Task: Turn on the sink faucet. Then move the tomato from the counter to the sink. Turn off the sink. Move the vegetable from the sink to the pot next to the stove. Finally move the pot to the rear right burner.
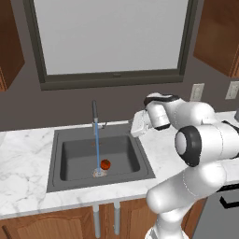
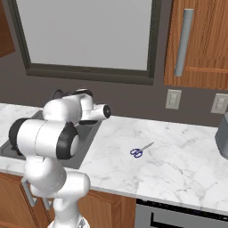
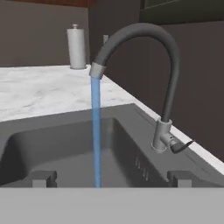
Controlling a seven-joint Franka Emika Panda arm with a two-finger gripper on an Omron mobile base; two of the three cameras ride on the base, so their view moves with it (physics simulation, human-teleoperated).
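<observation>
- The gripper's [image 3: 112,178] two dark fingertips [image 3: 43,178] are poking up at the bottom of the hand view, standing wide apart with nothing between them but the falling water behind.
- In the left base view the gripper [image 1: 136,125] is hanging over the counter at the sink's right rear corner, pointing across the basin toward the faucet [image 1: 95,114], apart from it.
- The faucet [image 3: 151,65] is arching in a dark grey gooseneck from a silver base, and its small dark lever [image 3: 180,146] is sticking out to the side near that base.
- A blue stream of water [image 3: 96,131] is pouring straight down from the spout into the sink [image 3: 65,144].
- The tomato [image 1: 105,164] is sitting on the floor of the sink [image 1: 56,161], just beside the spot where the water [image 1: 97,147] is landing.
- The sink is lying sunk in a white marble counter [image 1: 23,158], under a large window [image 1: 112,37].
- A silver cylinder [image 3: 76,46] is standing upright on the counter beyond the sink in the hand view.
- In the right base view, blue-handled scissors [image 2: 140,150] are lying flat on the counter [image 2: 178,151], well to the right of the sink [image 2: 87,138].
- Two wall outlets [image 2: 173,99] are sitting on the dark wall above that stretch of counter, below a wooden cabinet [image 2: 196,40].
</observation>
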